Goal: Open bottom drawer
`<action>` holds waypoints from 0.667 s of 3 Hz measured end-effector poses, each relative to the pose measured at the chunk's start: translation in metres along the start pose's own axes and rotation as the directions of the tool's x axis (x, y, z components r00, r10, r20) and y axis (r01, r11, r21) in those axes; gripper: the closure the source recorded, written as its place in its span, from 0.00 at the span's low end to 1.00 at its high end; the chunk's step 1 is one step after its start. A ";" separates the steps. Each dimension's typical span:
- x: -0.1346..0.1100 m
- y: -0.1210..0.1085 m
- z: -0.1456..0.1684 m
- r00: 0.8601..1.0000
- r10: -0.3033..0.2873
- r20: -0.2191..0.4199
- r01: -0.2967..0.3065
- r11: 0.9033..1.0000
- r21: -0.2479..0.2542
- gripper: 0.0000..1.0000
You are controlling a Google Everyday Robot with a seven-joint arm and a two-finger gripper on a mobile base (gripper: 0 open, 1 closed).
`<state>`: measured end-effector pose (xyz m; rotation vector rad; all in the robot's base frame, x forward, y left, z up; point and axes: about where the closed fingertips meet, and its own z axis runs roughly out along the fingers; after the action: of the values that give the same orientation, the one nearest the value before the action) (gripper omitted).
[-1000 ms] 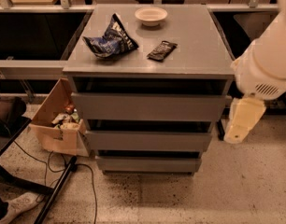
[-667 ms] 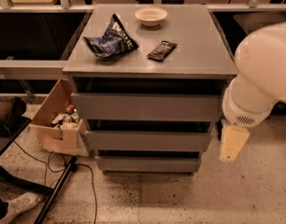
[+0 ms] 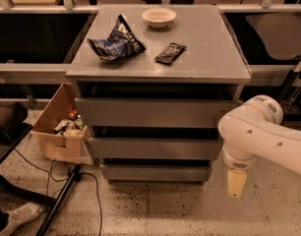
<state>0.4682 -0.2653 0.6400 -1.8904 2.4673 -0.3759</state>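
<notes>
The grey cabinet (image 3: 158, 69) stands in the middle of the camera view with three plain drawer fronts. The bottom drawer (image 3: 156, 173) is the lowest and narrowest front, just above the floor, and it sits flush with no tray showing. My white arm (image 3: 261, 136) reaches in from the right. My gripper (image 3: 236, 183) hangs from it as a pale yellow piece pointing down, to the right of the bottom drawer's right end and apart from it.
On the cabinet top lie a blue chip bag (image 3: 116, 44), a dark snack bar (image 3: 170, 53) and a white bowl (image 3: 159, 17). An open cardboard box (image 3: 59, 129) with clutter stands left of the cabinet. Cables and a black bar (image 3: 59, 205) cross the floor at lower left.
My arm has swung lower and farther from the camera. The gripper has dropped from beside the middle drawer to beside the bottom drawer. The drawers have not moved.
</notes>
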 end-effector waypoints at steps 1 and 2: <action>-0.001 0.000 0.005 1.000 -0.003 0.002 0.003 1.000 -0.004 0.00; -0.010 -0.002 0.052 0.999 -0.031 0.019 0.032 0.999 -0.038 0.00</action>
<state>0.4809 -0.2654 0.5889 -1.9407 2.4534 -0.3129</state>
